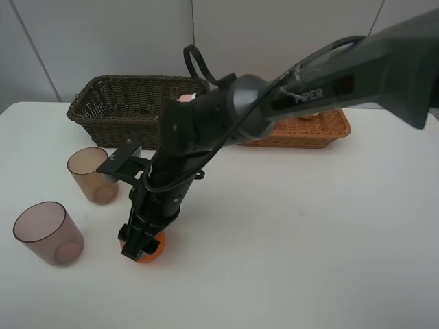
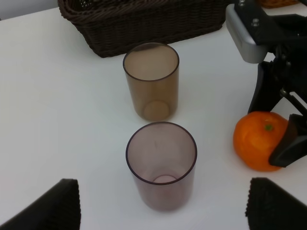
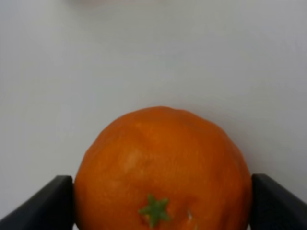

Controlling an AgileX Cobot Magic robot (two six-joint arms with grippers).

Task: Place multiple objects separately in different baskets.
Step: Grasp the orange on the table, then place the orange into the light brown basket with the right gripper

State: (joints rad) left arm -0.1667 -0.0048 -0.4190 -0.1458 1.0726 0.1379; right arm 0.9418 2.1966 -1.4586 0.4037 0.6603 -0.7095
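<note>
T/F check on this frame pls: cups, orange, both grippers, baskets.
1. The purplish cup and the brownish cup both stand upright on the table. True.
2. The orange lies in the dark basket. False: it sits on the table, between the right gripper's fingers.
3. The left gripper grips a cup. False: it is open and empty, with the cups ahead of it.
4. The right gripper's fingers press both sides of the orange. True.
5. In the high view the light basket is left of the dark basket. False: it is to the right.
</note>
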